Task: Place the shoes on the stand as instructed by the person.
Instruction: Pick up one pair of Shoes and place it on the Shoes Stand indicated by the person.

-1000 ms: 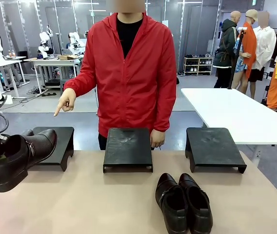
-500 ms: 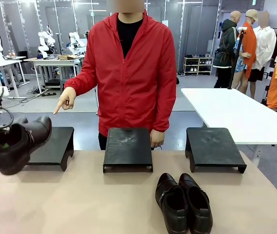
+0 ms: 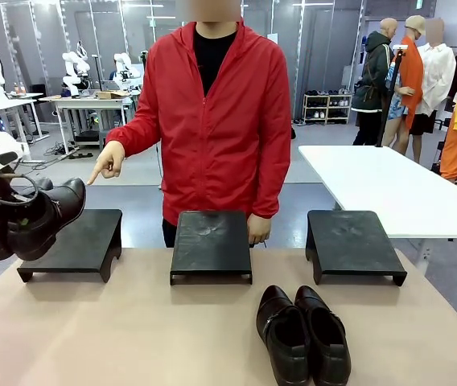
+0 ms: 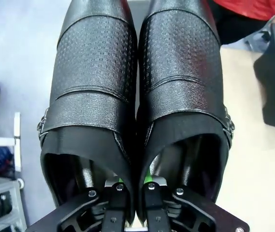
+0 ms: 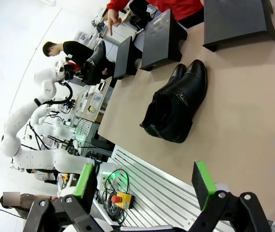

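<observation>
Up by left stand [image 3: 76, 241], L gripper [image 4: 132, 184] clamps one pair of shoes [image 3: 34, 221]: one finger inside each shoe, inner walls pinched together btwn green pads, toes tilted up over stand's middle. Leather glossy black, dotted embossed vamp, smooth strap w/ metal side buckle, rounded toes. 2nd pair [image 3: 302, 334] lies on tan tabletop [image 3: 132, 338], right of centre. R gripper [image 5: 144, 186] fingers spread wide, well apart from it.
</observation>
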### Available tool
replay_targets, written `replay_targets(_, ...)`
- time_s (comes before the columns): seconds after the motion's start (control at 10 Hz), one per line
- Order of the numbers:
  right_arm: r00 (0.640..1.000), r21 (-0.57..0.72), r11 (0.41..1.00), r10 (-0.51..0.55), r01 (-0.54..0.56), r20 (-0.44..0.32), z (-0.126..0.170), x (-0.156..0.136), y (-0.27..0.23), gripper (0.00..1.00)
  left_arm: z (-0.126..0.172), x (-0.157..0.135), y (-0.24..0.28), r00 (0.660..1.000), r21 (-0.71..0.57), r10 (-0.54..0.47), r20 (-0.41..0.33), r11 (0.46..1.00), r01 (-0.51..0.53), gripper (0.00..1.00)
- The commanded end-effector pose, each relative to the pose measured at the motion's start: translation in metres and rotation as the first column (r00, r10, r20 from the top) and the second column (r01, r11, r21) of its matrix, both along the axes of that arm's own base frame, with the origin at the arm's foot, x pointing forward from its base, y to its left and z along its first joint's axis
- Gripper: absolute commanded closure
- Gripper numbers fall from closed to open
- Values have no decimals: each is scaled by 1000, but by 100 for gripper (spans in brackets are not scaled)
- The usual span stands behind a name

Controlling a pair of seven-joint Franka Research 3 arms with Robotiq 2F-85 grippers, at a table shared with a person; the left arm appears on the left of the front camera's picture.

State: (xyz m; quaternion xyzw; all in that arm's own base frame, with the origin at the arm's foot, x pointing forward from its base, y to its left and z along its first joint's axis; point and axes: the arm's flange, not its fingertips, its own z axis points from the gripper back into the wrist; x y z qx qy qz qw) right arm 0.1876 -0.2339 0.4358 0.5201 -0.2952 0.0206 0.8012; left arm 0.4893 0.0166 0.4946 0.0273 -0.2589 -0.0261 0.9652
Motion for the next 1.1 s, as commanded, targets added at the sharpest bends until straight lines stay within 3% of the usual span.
replay_targets(0.0, 1000, 0, 1000, 4, -4, 23, 2, -1, -1, 0, 5, 29, 2, 996, -34, -55, 68, 998, 58, 92)
replay_targets(0.3, 1000, 0, 1000, 4, -4, 23, 2, -1, -1, 0, -24, 65, -1, 994, -42, -43, 103, 998, 48, 92)
replay_targets(0.5, 1000, 0, 1000, 4, -4, 23, 2, -1, -1, 0, -48, 90, -3, 994, -76, 16, 111, 997, -8, 92)
replay_targets(0.7, 1000, 0, 1000, 4, -4, 23, 2, -1, -1, 0, -58, 95, -8, 989, -109, -33, 145, 993, 49, 92)
replay_targets(1.0, 1000, 0, 1000, 4, -4, 23, 2, -1, -1, 0, -73, 97, -8, 984, -114, -25, 175, 992, 45, 92)
